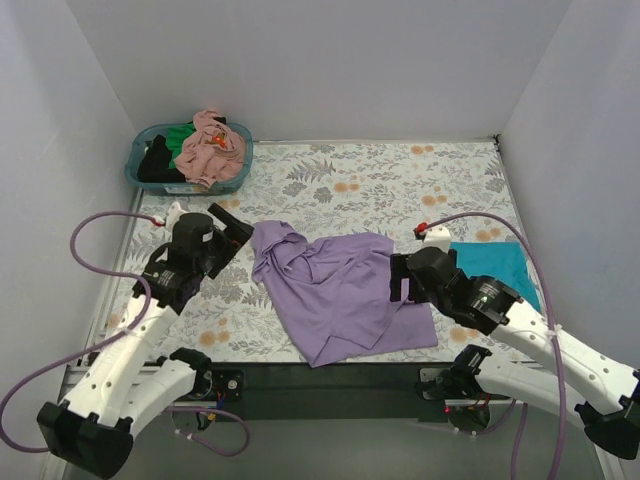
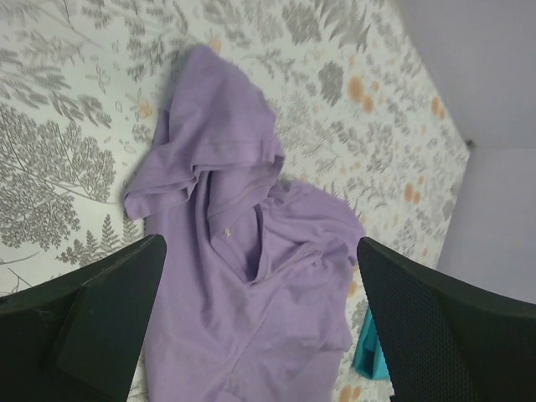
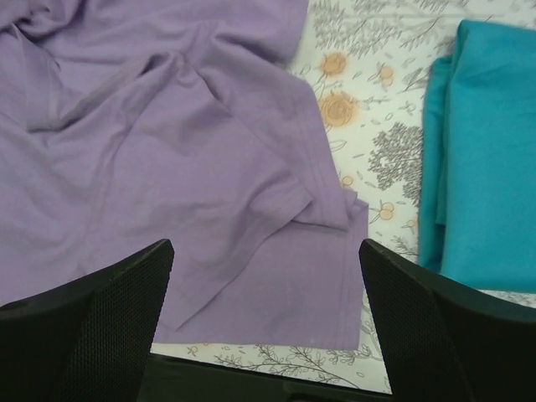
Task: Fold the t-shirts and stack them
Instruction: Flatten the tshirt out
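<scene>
The lavender t-shirt (image 1: 335,290) lies crumpled in the middle of the tabletop (image 1: 400,180). Its upper left part is bunched into folds and its lower hem lies near the front edge. To its right, across a strip of floral cover, the teal t-shirt (image 1: 495,265) lies folded flat. The left hand (image 1: 232,232) hovers just beside the bunched end, its fingers spread wide and grasping nothing. The right hand (image 1: 400,280) hangs over the shirt's right edge, equally wide and empty. In the far left corner a teal plastic basket (image 1: 135,170) holds a salmon-pink t-shirt (image 1: 212,150), a green t-shirt (image 1: 180,135) and a black t-shirt (image 1: 155,162), heaped together.
</scene>
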`<state>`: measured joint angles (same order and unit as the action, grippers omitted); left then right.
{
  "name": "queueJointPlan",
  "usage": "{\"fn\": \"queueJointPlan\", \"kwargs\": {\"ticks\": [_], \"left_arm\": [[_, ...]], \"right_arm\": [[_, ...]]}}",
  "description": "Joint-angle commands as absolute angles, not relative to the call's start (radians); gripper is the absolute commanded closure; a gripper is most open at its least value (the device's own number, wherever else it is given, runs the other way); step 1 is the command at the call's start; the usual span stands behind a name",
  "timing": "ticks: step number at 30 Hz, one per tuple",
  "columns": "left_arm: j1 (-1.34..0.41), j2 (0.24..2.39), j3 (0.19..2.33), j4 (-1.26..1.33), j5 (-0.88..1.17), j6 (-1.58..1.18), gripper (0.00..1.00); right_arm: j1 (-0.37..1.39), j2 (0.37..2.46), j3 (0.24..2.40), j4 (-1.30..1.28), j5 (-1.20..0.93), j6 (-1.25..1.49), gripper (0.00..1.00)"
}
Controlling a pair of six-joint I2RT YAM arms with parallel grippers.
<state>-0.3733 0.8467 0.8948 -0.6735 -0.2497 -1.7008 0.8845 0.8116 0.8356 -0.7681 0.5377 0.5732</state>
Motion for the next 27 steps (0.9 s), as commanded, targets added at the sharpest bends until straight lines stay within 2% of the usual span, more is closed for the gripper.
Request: {"fn": "queueJointPlan", "kwargs": {"ticks": [1, 6, 9, 13, 18, 21, 27], "left_arm": [[-0.37, 0.937, 0.793, -0.616, -0.092, -1.678, 0.02], [-0.383, 1.075, 0.732, -0.523, 0.029, -1.641, 0.02], [-0.387, 1.126, 0.732, -0.492, 0.012, -1.632, 0.06], [-0.385, 1.212, 0.749, -0.471, -0.072, -1.638, 0.16], [-0.385, 1.285, 0.753, -0.419, -0.069, -1.635, 0.19], [-0.385, 1.336, 0.768, -0.399, -0.086, -1.637, 0.19], [-0.382, 1.408, 0.805, -0.411, -0.136, -1.632, 0.29]], "right_arm": [[0.882, 0.841, 0.718, -0.645, 0.445, 0.629, 0.02], [0.859, 0.926, 0.635, -0.532, 0.365, 0.667, 0.02], [0.818, 0.965, 0.597, -0.488, 0.336, 0.684, 0.05], [0.735, 0.971, 0.526, -0.404, 0.211, 0.696, 0.11], [0.718, 0.957, 0.459, -0.286, 0.094, 0.704, 0.2], [0.716, 0.977, 0.46, -0.281, 0.08, 0.7, 0.21], [0.716, 1.049, 0.469, -0.233, 0.066, 0.698, 0.25]]}}
